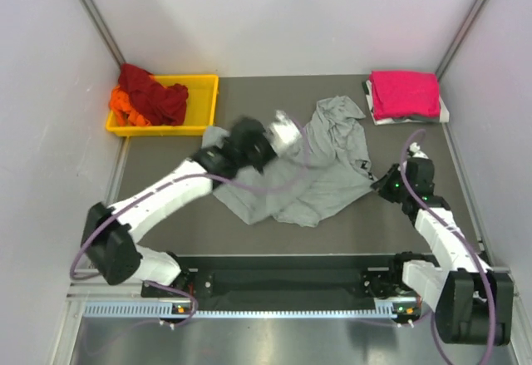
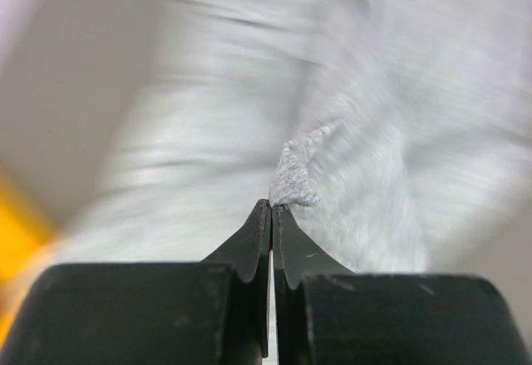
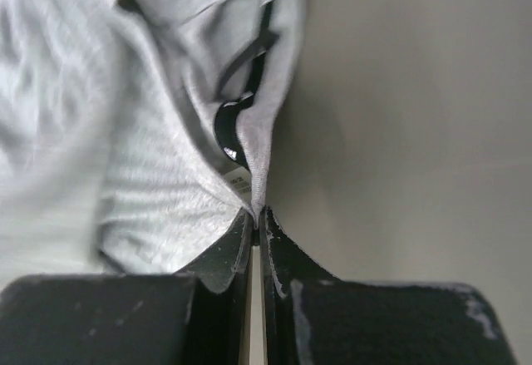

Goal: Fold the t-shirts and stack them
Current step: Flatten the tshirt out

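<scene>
Nearest the viewer, two robot arms reach out from the near edge of a dark table [image 1: 249, 232]. The left claw [image 2: 272, 205] has its black fingers pinched together on a small tuft of the grey t-shirt [image 1: 328, 174]. Beyond its tips everything is smeared pale grey, with a blur of yellow off to its left. The right claw [image 3: 256, 211] is likewise clamped on a thin fold at the same shirt's edge. A dark band and a small label show just beyond its fingertips, and bare table lies to its right.

The grey shirt lies crumpled between the two claws in the middle of the table, bunched and twisted instead of flat. Farther off, beyond the left claw, a yellow tray [image 1: 204, 103] holds a dark red t-shirt [image 1: 154, 91] and an orange t-shirt [image 1: 125, 106] in a heap. Beyond the right claw, in the far corner, a pink t-shirt [image 1: 405, 93] sits neatly folded.

The step in hand looks like spreading the grey shirt before folding. To do it well, both pinches should hold firm. The claws should draw apart evenly at matching height, and the cloth should be laid flat and free of twists on open table, well short of the folded pink shirt.
</scene>
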`<state>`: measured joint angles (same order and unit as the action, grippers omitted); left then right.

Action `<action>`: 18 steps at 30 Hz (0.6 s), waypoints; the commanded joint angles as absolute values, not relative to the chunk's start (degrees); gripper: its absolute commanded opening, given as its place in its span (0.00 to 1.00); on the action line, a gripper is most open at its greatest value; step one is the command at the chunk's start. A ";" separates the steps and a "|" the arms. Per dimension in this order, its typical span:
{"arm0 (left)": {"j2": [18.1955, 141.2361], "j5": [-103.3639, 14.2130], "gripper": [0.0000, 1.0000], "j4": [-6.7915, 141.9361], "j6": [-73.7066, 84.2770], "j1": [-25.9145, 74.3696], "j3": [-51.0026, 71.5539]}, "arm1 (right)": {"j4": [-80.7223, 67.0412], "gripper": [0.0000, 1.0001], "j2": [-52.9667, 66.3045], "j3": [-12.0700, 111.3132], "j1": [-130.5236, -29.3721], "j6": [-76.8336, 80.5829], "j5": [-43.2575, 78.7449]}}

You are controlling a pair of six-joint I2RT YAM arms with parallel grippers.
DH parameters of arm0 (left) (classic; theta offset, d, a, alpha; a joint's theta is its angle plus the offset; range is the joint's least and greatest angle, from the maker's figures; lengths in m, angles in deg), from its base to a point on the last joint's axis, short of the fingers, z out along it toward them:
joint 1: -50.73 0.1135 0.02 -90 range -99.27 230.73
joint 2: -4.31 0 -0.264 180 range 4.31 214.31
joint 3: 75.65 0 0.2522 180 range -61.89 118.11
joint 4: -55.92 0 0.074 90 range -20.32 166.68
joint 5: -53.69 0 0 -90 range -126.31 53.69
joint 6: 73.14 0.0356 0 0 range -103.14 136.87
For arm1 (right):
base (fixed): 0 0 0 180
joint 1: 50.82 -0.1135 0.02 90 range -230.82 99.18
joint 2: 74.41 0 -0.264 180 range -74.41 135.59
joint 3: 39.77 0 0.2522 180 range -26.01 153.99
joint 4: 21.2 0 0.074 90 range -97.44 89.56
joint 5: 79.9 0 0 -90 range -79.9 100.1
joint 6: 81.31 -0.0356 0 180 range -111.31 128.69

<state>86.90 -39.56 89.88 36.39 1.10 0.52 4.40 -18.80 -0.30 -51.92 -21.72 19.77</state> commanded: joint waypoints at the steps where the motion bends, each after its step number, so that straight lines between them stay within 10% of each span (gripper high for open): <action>1: 81.21 -36.77 0.00 88.06 33.56 12.65 9.10 | 6.54 0.00 -20.62 0.70 -44.16 -17.42 22.49; 18: 124.68 -19.62 0.00 75.12 27.85 42.55 54.36 | 5.66 0.00 3.01 23.63 -33.60 -9.51 18.02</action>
